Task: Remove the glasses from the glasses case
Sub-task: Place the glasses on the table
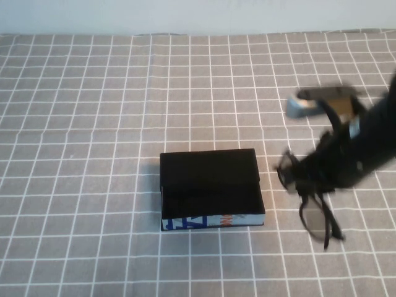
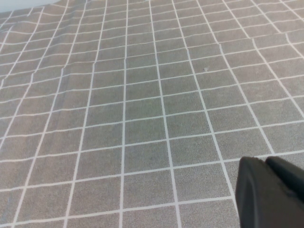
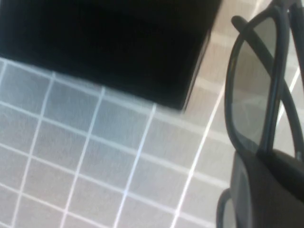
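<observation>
The glasses case (image 1: 210, 189) sits open in the middle of the table, black inside, with its white printed edge (image 1: 204, 220) towards me; I see nothing in it. My right gripper (image 1: 307, 175) is just right of the case, shut on the black-framed glasses (image 1: 314, 218), which hang below it, off the case and over the cloth. In the right wrist view the glasses (image 3: 251, 99) stick out past the fingers (image 3: 266, 190), beside a corner of the case (image 3: 109, 42). My left gripper (image 2: 271, 190) is out of the high view, shut and empty over bare cloth.
A grey cloth with a white grid (image 1: 93, 124) covers the table. A blurred blue-grey and brown patch at the back right is part of my right arm (image 1: 371, 133).
</observation>
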### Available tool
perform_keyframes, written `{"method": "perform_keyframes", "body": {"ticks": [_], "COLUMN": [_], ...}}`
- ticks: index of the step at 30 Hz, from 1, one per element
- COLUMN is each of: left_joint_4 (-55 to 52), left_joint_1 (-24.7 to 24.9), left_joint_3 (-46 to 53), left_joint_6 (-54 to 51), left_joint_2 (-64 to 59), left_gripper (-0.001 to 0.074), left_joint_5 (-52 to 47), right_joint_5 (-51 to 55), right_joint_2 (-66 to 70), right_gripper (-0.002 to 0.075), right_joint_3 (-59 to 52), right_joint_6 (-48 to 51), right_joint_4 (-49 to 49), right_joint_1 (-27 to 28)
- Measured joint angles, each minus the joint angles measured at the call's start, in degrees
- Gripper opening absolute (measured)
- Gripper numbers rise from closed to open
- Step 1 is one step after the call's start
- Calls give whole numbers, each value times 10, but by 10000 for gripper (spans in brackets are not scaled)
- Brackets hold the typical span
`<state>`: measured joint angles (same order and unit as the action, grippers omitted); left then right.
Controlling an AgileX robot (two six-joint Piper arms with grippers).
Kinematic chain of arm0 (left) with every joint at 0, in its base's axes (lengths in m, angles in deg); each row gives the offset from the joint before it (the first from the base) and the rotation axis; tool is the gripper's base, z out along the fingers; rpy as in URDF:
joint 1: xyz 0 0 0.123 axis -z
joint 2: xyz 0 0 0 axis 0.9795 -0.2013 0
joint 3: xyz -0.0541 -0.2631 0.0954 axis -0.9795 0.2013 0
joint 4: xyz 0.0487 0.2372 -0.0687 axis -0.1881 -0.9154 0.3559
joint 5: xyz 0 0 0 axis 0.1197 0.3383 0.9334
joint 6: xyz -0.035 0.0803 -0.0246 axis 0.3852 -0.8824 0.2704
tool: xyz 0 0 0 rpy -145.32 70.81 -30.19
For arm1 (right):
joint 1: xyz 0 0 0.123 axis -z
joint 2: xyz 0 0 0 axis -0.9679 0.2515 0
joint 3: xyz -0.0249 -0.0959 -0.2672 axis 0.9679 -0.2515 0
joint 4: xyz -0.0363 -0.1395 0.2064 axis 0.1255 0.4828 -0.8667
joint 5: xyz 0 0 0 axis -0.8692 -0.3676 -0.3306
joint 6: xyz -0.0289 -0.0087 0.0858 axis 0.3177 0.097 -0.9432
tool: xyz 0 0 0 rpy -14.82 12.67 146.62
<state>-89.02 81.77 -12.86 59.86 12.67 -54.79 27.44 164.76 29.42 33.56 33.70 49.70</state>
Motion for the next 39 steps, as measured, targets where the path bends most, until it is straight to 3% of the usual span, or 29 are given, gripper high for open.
{"method": "perform_keyframes", "body": {"ticks": [8,15,18,23,26,30,36,39], "left_joint_4": [0,0,0,0,0,0,0,0], "left_joint_1": [0,0,0,0,0,0,0,0], "left_joint_3": [0,0,0,0,0,0,0,0], "left_joint_6": [0,0,0,0,0,0,0,0], "left_joint_2": [0,0,0,0,0,0,0,0], "left_gripper": [-4,-5,-4,-4,-4,-4,-4,-4], "left_joint_5": [0,0,0,0,0,0,0,0], "right_joint_5": [-140,-195,-193,-193,-189,-163,-114,-103], "right_joint_2": [-18,-19,-19,-19,-23,-50,-150,-219], "right_gripper": [3,18,76,267,304,246,29,-3], "right_joint_3": [-182,-240,-246,-247,-247,-247,-247,-247], "right_joint_6": [-61,-75,-76,-76,-77,-78,-78,-78], "right_joint_4": [-85,-96,-96,-94,-89,-85,-84,-81], "right_joint_1": [0,0,0,0,0,0,0,0]}}
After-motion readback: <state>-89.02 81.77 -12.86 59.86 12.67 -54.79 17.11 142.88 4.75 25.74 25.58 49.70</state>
